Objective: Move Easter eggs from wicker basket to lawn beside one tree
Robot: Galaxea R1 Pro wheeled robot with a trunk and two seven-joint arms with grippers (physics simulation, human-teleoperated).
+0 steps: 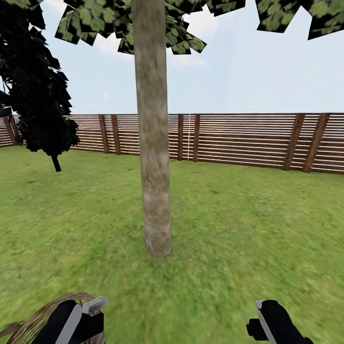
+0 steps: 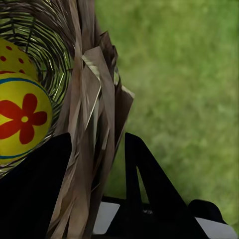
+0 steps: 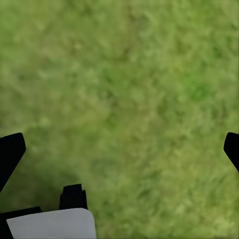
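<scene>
The wicker basket (image 2: 94, 99) has its brown woven rim pinched between my left gripper's (image 2: 94, 152) two black fingers, one inside the rim and one outside. Inside it lie two yellow Easter eggs: one with a red flower and blue line (image 2: 22, 119), another with red dots (image 2: 11, 57) behind it. In the head view the basket (image 1: 28, 322) sits at the bottom left corner under the left gripper (image 1: 91, 310). The tree (image 1: 154, 157), with a thick grey-brown trunk, stands on the lawn (image 1: 248, 229) just ahead. My right gripper (image 3: 122, 144) hangs open over bare grass.
A dark leafy tree (image 1: 38, 95) stands at the far left. The brown slat fence (image 1: 239, 141) closes the garden behind the tree. Grass spreads on both sides of the trunk and beneath the right gripper (image 1: 267, 317).
</scene>
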